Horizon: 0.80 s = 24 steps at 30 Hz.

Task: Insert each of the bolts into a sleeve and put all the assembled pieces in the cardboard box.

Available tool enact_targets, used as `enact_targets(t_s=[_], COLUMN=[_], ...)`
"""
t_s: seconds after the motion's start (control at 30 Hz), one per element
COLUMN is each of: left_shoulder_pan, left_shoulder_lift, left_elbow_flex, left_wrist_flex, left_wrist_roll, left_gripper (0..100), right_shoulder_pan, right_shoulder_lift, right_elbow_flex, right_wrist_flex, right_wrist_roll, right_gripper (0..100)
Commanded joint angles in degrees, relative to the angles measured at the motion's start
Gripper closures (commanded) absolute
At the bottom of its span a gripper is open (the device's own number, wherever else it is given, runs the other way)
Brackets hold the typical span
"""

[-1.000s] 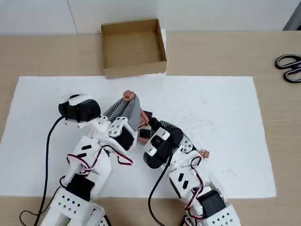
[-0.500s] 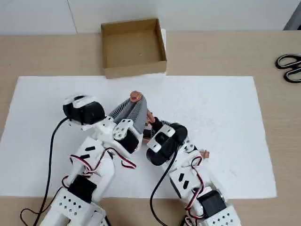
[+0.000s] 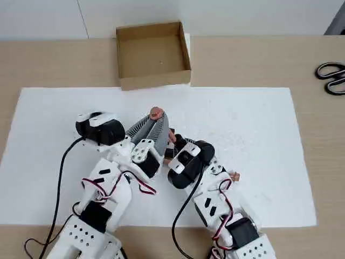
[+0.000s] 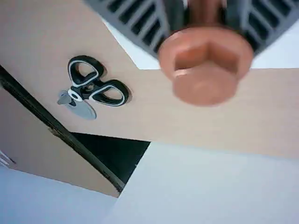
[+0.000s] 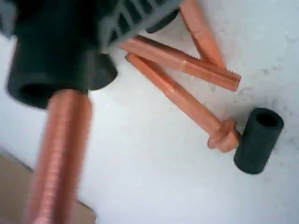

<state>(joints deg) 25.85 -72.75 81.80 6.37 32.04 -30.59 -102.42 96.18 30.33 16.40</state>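
Early stage of the job: the cardboard box point(image 3: 153, 54) at the far edge of the table point(image 3: 54, 65) looked empty, and I saw no finished piece anywhere.

My left gripper point(image 3: 156, 117) was clenched on a copper-coloured bolt point(image 4: 205, 65), gripped just behind its six-sided head. My right gripper point(image 3: 170, 141), close on its right, was clamped around a black sleeve point(image 5: 51, 60). The bolt's threaded end lay at the mouth of that sleeve. I could not tell whether it had gone in. I judged this to be the first joining, not yet finished.

Counted:
- Bolts: four. One was in my left gripper. Three loose bolts lay crossed on the white sheet point(image 3: 259, 135) near my right arm: one point(image 5: 184, 60), a second point(image 5: 180, 98), and a third point(image 5: 202, 32) that was partly hidden.
- Sleeves: two for certain. One was in my right gripper. A loose sleeve point(image 5: 258, 140) lay touching the head of the second loose bolt. A dark shape beyond the loose bolts may have been a third sleeve.
- Boxes: one.
- Scissors point(image 3: 331, 77): one pair, far right on the table.

Left to do, as I judged it: finish this joining, sleeve the other three bolts, and carry every piece to the box.
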Motion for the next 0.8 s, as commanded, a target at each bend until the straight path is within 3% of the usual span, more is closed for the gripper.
enact_targets(t_s=[0.0, 0.13, 0.77], left_shoulder_pan=[1.14, 0.97, 4.84], left_shoulder_lift=[-0.62, -0.62, -0.53], left_elbow_flex=[1.45, 4.70, 4.09], left_wrist_flex=[-3.08, -9.14, -9.93], left_wrist_roll=[-0.35, -0.35, -2.37], left_gripper=[99, 99, 99], right_shoulder_pan=[0.04, 0.04, 0.04], right_shoulder_lift=[-0.66, -0.66, -0.66], right_elbow_flex=[0.35, 0.35, 0.35], right_wrist_flex=[-1.19, -1.19, -1.19], right_wrist_roll=[-0.62, -0.62, -0.53], right_gripper=[99.4, 99.4, 99.4])
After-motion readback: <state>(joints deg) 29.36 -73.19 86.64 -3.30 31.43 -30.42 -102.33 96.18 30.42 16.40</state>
